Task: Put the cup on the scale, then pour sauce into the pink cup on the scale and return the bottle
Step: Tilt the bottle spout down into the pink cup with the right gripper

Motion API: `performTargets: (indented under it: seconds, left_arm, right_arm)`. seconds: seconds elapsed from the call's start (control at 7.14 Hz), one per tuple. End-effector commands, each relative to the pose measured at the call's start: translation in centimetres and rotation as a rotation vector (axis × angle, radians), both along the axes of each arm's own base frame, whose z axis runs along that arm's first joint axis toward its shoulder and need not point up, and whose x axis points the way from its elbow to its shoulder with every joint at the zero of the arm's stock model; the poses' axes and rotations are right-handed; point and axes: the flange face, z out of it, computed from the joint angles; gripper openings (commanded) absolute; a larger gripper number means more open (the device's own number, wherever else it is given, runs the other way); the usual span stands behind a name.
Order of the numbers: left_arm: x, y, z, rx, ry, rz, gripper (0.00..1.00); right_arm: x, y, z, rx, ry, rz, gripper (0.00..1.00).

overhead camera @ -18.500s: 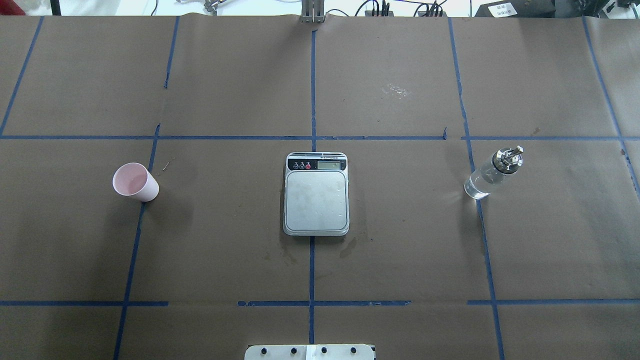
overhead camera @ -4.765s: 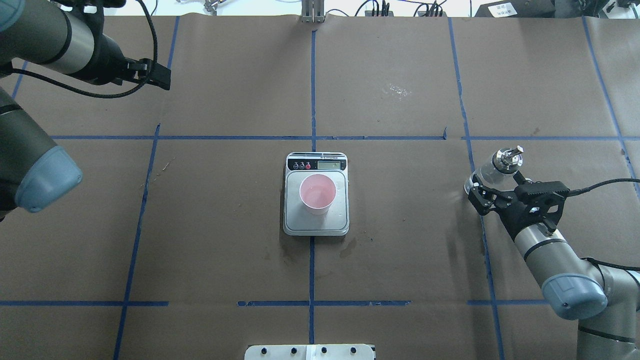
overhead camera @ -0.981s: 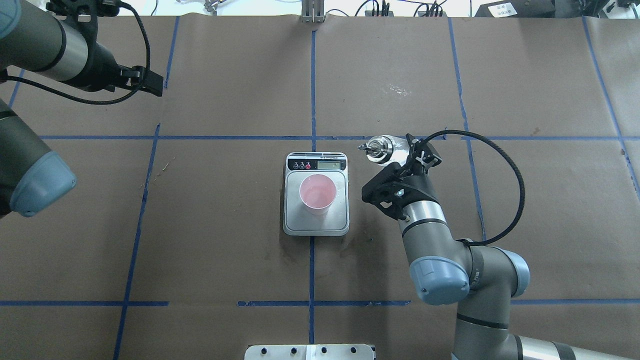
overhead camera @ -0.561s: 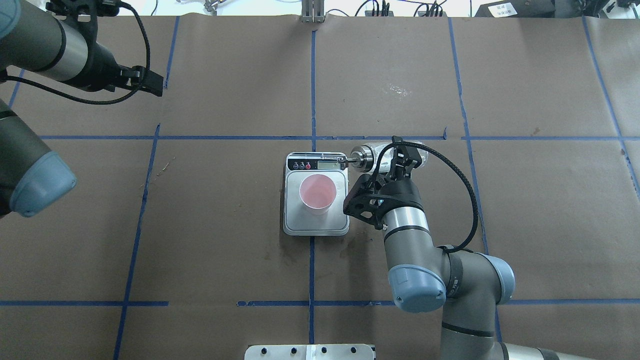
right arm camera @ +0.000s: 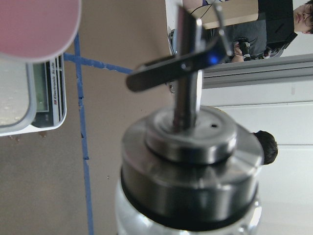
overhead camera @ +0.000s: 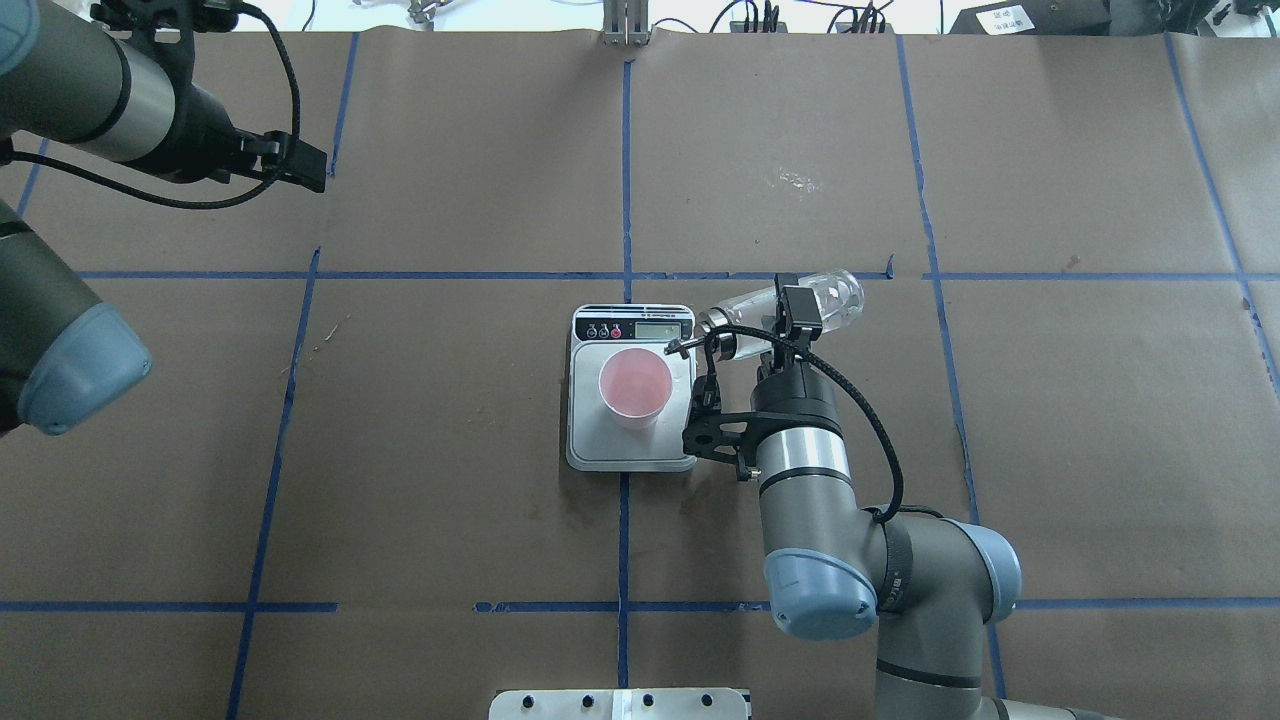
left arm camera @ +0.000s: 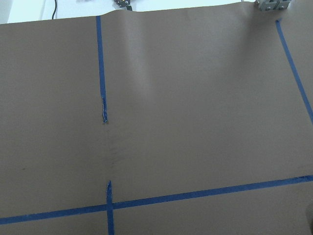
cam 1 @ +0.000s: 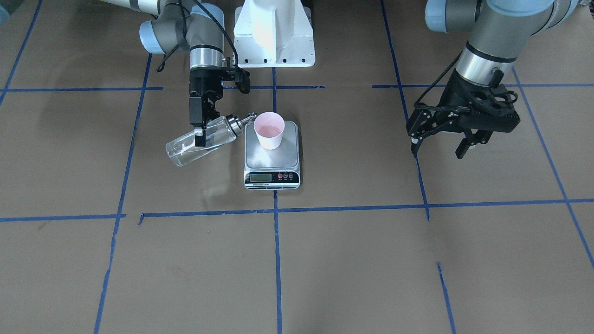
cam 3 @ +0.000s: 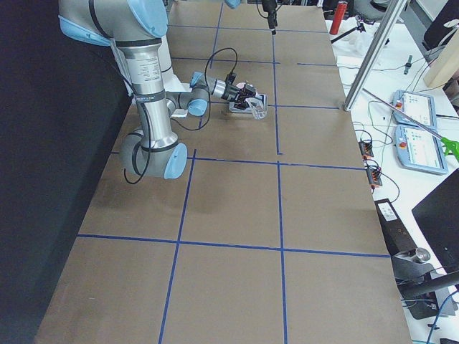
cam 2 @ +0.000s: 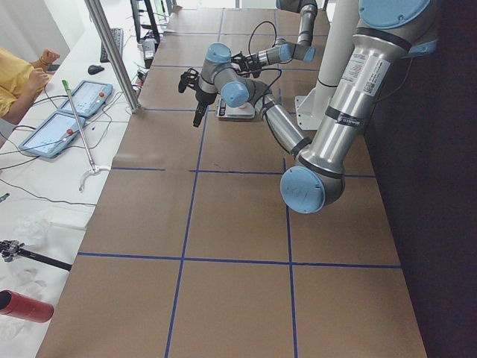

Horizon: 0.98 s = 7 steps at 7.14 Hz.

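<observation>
The pink cup [overhead camera: 635, 385] stands upright on the scale [overhead camera: 600, 445] at the table's middle; it also shows in the front view [cam 1: 269, 130] on the scale [cam 1: 271, 160]. My right gripper [overhead camera: 795, 318] is shut on the clear glass bottle [overhead camera: 815, 295] and holds it tilted nearly flat in the air. Its metal spout [overhead camera: 682, 348] points at the cup's rim. In the front view the right gripper [cam 1: 200, 132] clamps the bottle [cam 1: 185, 147] mid-body. The right wrist view shows the bottle's top [right arm camera: 188, 161] and the cup's rim [right arm camera: 34, 24]. No stream is visible. My left gripper [cam 1: 438, 147] is open and empty, far off to the side.
Blue tape lines grid the brown paper table cover. The white robot base [cam 1: 274, 32] stands behind the scale. Dark damp stains [overhead camera: 700, 495] mark the paper near the scale. Tablets [cam 2: 74, 97] and cables lie beyond the far table edge.
My right arm has carried the bottle left toward the scale and lowered the spout end, which now reaches the cup's rim. The left arm has also moved.
</observation>
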Motion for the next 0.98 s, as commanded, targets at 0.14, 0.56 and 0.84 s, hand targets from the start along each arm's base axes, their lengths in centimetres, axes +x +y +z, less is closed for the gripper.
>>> performTargets:
  seconds: [0.14,0.56,0.84]
  left_arm:
    - [0.0,0.0,0.0,0.0,0.0,0.0,1.0]
    - [0.2,0.0,0.1,-0.005,0.001,0.003,1.0]
    - [0.2,0.0,0.0,-0.005,0.003,0.005,1.0]
  right_arm:
    - [-0.8,0.1,-0.6,0.031,0.124,0.021,0.0]
    - [-0.7,-0.1,-0.5,0.057,0.241,0.049,0.0]
    - [-1.2,-0.3,-1.7,0.074,0.348,0.053,0.0]
